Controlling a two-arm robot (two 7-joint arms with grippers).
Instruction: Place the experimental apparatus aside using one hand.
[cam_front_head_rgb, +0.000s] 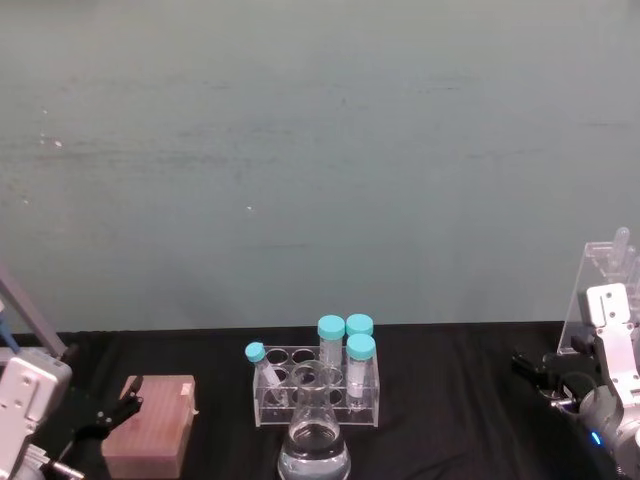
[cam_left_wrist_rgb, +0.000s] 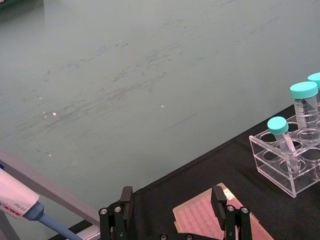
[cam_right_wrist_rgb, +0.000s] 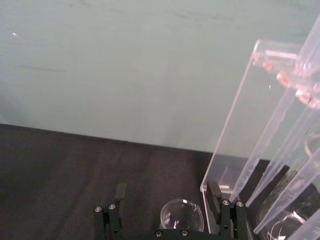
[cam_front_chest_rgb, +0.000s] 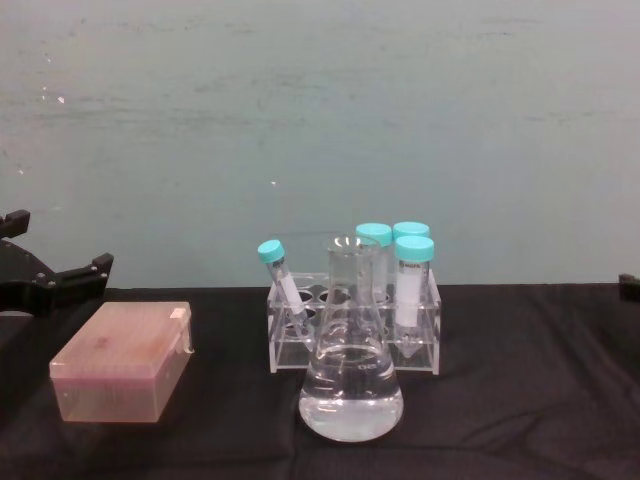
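1. The conical flask (cam_front_head_rgb: 314, 445) stands upright at the middle of the near edge of the black table (cam_front_head_rgb: 450, 400), partly filled with clear liquid; no gripper touches it
2. Just behind the flask is a clear tube rack (cam_front_head_rgb: 315, 395) holding four teal-capped tubes (cam_front_head_rgb: 360, 348), three upright and one leaning toward the left
3. The tall acrylic rack (cam_front_head_rgb: 600, 280) of long pipettes (cam_right_wrist_rgb: 280, 130) stands at the table's right edge, its pipettes slanting down inside it
4. The right gripper (cam_front_head_rgb: 540, 378) hangs low at the right edge, just beside the acrylic rack on its inner side; the right wrist view shows its fingers (cam_right_wrist_rgb: 215, 192) spread wide, pinching nothing
5. In that same view the rounded glass rim of the small beaker (cam_right_wrist_rgb: 182, 215) shows between the spread fingers, next to the foot of the acrylic rack; whether either finger touches it cannot be told
6. The left gripper (cam_front_head_rgb: 105, 420) is near the table's left edge, its fingers (cam_left_wrist_rgb: 123, 200) spread apart beside the far left corner of a pink tip box (cam_front_head_rgb: 150, 425), holding nothing
7. The tip box lies closed, well apart from the flask
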